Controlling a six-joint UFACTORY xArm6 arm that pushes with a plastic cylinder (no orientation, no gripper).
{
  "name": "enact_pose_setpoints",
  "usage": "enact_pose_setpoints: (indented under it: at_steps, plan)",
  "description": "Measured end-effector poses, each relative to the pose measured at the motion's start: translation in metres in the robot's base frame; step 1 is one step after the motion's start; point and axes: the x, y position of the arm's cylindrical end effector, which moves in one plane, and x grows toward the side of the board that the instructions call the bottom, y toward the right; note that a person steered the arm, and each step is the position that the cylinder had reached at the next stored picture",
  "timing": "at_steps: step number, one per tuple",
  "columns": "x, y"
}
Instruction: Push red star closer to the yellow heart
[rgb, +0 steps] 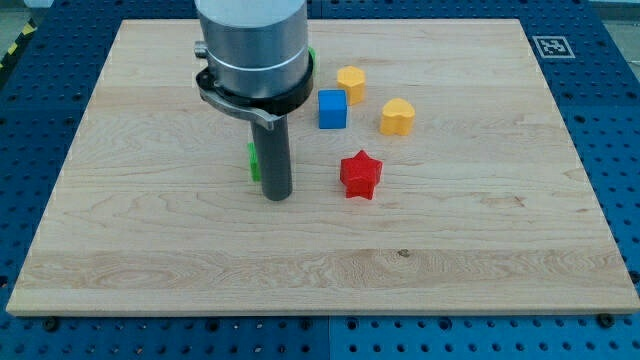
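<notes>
One red star (360, 175), open board below, my tip (277, 196) left.

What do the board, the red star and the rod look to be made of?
The board looks like light wood with a smooth finish: grain lines run along it. The red star seems to be matte plastic or painted wood; its even colour leaves that open. The rod ending in my tip, left of the star, looks like dark matte metal or plastic.

No words, brands or numbers can be read anywhere. The only sign I see is a black-and-white square marker (549, 46) at the top right corner of my surface (480, 250).
</notes>
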Motion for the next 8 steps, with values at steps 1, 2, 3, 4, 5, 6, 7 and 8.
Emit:
enact_pose_setpoints:
  at_steps: [1, 2, 3, 4, 5, 6, 7, 8]
  plan:
    - [-0.014, -0.001]
    - [-0.026, -0.001]
    - [-0.041, -0.001]
    - [-0.06, -0.001]
    - [-0.054, 0.002]
    - [-0.008, 0.009]
    - [0.022, 0.037]
    - [0.025, 0.056]
